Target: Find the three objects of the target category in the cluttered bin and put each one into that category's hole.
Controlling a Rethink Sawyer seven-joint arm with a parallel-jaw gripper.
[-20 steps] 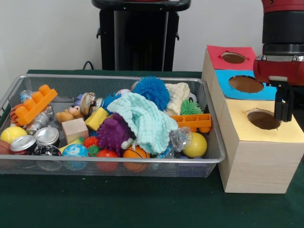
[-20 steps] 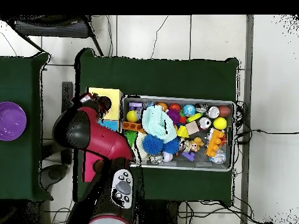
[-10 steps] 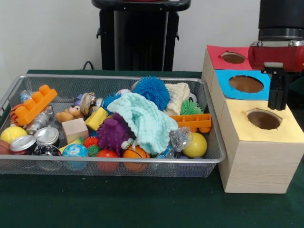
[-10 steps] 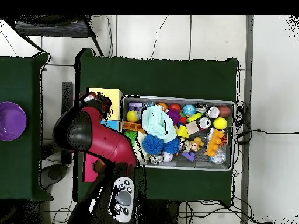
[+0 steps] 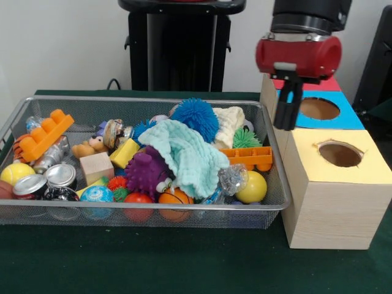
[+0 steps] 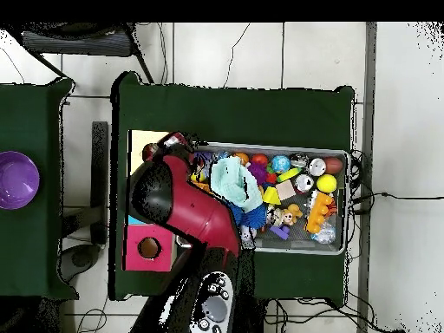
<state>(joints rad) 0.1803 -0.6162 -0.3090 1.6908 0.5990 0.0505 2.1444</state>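
The cluttered bin (image 5: 147,207) of wire mesh sits on the green table, left of three wooden boxes with holes. It also shows in the overhead view (image 6: 340,201). It holds a mint cloth (image 5: 187,153), a blue spiky ball (image 5: 195,117), a purple spiky toy (image 5: 146,171), an orange block (image 5: 46,135), cans (image 5: 60,176), a wooden cube (image 5: 96,166) and a yellow ball (image 5: 252,187). My gripper (image 5: 285,125) hangs in the air by the bin's right end, in front of the blue box (image 5: 352,119). Nothing shows in it.
The yellow box (image 5: 361,174) with its hole (image 5: 340,154) stands nearest the camera, and the red box (image 5: 331,84) is farthest. In the overhead view the red arm (image 6: 186,204) covers the blue box and the bin's left end. A purple plate (image 6: 17,179) lies on a separate table.
My gripper has risen from over the yellow box's hole and moved left in the front view, to the bin's right end.
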